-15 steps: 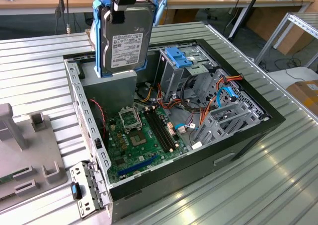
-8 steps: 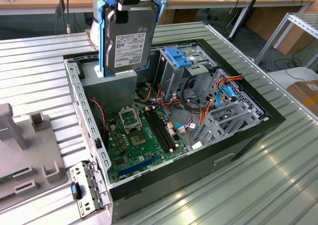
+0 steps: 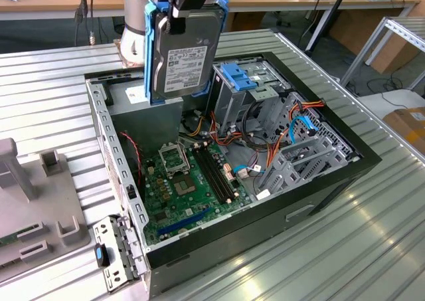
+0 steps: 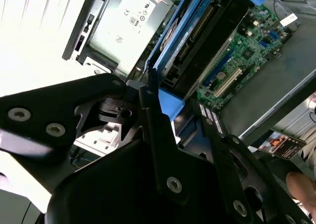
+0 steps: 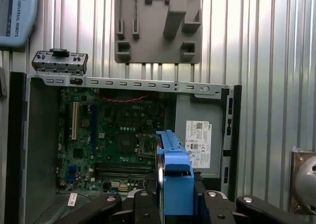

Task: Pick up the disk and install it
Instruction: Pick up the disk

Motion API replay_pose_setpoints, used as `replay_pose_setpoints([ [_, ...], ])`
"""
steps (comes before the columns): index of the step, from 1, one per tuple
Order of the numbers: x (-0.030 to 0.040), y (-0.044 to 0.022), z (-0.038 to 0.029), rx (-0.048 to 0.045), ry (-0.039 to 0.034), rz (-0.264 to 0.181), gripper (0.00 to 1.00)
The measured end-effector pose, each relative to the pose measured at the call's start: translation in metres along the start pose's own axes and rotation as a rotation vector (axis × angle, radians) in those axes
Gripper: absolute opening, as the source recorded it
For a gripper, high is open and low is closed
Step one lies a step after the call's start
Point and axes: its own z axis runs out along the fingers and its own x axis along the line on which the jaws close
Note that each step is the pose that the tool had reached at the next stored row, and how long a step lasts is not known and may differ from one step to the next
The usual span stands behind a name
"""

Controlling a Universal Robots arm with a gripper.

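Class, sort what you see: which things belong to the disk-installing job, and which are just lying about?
Job: the disk, held upright by the gripper; the drive cage; the open computer case.
Lying about: the grey fixture plate; the small metal bracket beside the case; the handheld pendant.

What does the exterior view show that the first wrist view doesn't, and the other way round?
Exterior view's extras: the disk's labelled face, hanging upright over the open computer case, plus the drive cage and orange cables. First wrist view's extras: a blue-grey handheld controller, and the disk seen edge-on. Shared: the gripper clamped on the disk, the green motherboard, the grey fixture plate.
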Motion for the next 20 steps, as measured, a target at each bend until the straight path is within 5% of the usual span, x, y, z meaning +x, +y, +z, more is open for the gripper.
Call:
replay_pose_setpoints([
  [5,0.0123,-0.0011,-0.0005,0.0001,-0.0001,0.000,0.36],
  [20,0.0135,-0.0011,-0.0005,0.0000,0.0000,0.000,0.36],
])
